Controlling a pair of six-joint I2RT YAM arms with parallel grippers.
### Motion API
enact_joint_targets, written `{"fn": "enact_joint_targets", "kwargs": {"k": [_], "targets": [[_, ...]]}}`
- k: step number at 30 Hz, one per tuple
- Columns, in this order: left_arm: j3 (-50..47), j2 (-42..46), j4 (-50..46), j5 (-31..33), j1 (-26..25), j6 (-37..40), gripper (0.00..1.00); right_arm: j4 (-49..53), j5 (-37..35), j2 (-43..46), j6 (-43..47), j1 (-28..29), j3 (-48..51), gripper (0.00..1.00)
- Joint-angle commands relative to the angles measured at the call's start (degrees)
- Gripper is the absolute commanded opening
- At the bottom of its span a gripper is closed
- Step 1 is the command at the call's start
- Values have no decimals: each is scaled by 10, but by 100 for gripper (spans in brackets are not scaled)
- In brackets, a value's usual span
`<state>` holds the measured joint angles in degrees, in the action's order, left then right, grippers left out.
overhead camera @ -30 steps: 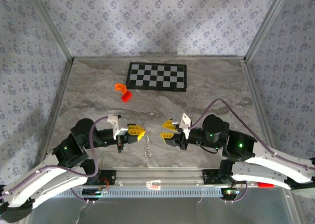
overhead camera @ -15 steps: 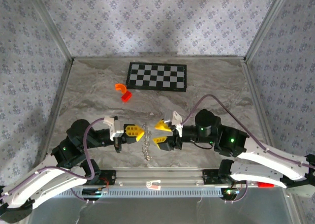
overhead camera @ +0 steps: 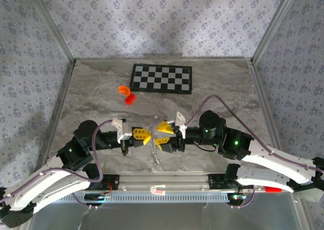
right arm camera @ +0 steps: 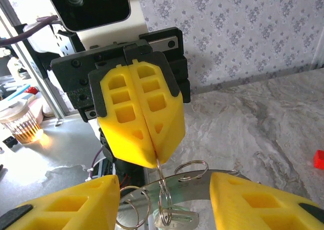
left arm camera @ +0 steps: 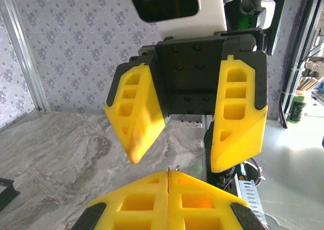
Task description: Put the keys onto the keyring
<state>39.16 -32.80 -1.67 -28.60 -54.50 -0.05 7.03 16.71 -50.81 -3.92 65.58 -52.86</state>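
My left gripper (overhead camera: 147,135) is shut on the top wire loop of the keyring (overhead camera: 156,151), a silvery string of rings that hangs below its yellow fingertips. In the right wrist view the left gripper (right arm camera: 157,162) pinches one ring of the keyring (right arm camera: 163,189), and the keys (right arm camera: 185,221), a small pale teal-green and silver piece, dangle at the bottom. My right gripper (overhead camera: 158,135) faces the left one, open, with a finger on each side of the hanging keyring and not touching it. In the left wrist view the right gripper (left arm camera: 174,156) stands open just beyond my shut left gripper (left arm camera: 168,174).
A black-and-white checkerboard (overhead camera: 162,78) lies at the back of the marble table. An orange curved piece (overhead camera: 123,90) and a red piece (overhead camera: 130,99) sit in front of its left end. A metal rail (overhead camera: 162,182) runs along the near edge.
The right gripper has moved left to the left gripper and opened wider, so its fingers now flank the hanging keyring. The left gripper barely moved, still shut.
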Motion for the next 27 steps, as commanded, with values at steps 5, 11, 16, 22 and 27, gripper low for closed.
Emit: {"fn": "enact_joint_targets", "kwargs": {"k": [5,11,16,22,27], "targets": [[13,-1,53,-20,-1,4,0,-10,-15,-9,-13,-5,-9,45],[12,0,52,-20,-1,2,0,-16,-16,-7,-16,-10,-1,38],[13,-3,53,-20,-1,2,0,-20,-12,-8,-16,-13,3,29],[14,-8,52,-22,-1,1,0,-25,-2,-12,-18,-13,6,22],[14,-8,50,-20,-1,1,0,-27,8,-13,-13,-13,11,11]]}}
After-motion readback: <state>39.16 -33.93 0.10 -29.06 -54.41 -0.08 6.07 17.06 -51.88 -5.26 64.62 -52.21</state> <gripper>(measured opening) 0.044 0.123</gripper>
